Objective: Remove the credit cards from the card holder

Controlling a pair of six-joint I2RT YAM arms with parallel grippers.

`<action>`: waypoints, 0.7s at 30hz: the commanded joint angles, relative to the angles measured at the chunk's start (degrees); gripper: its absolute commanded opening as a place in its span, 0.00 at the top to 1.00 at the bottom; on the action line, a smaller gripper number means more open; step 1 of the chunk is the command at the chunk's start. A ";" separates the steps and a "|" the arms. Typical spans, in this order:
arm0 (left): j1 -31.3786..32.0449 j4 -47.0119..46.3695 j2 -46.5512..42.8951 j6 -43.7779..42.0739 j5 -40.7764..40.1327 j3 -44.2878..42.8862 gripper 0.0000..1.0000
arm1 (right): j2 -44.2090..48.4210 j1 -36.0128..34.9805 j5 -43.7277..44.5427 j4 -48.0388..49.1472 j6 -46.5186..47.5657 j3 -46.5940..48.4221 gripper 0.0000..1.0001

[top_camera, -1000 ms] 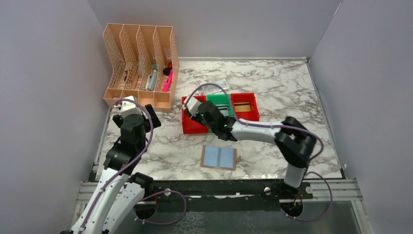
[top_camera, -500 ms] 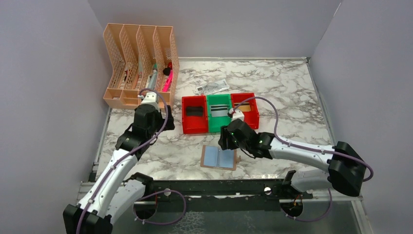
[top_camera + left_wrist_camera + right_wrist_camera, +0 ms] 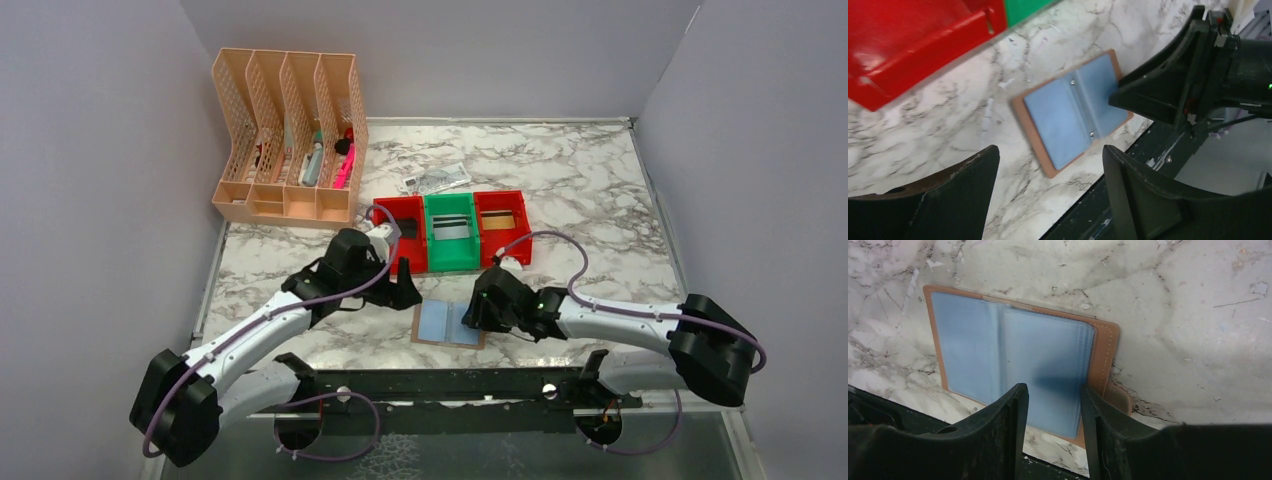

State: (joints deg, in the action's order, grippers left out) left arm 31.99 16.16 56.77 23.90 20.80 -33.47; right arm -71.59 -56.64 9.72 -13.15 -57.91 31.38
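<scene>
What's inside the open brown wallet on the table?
Two pale blue panels show inside the card holder, with no card sticking out. The right gripper covers the near edge of one panel, and whether a card is tucked in a pocket cannot be told.

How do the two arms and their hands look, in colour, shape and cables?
Both have white links and black joints: the left arm and the right arm. A thin purple cable loops along each. The left hand and the right hand are black, each with two broad, tapering fingers. A small green light glows near the right wrist.
</scene>
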 commanded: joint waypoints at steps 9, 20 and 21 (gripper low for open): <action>10.42 -13.62 13.84 8.77 0.16 2.80 0.32 | -5.90 -0.17 0.87 -2.47 -2.19 1.65 0.51; 14.40 -23.80 19.20 17.03 -4.72 9.86 0.39 | -12.31 -0.22 -4.24 4.36 -2.03 2.02 0.52; 14.39 -24.95 19.18 17.89 -4.94 10.75 0.39 | -12.48 -0.15 -4.47 4.67 -2.11 2.00 0.52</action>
State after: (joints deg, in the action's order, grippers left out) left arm 45.95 -4.54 74.59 37.39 20.03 -26.28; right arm -79.90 -56.62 8.34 -8.84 -59.75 35.18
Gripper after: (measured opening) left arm 0.609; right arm 0.485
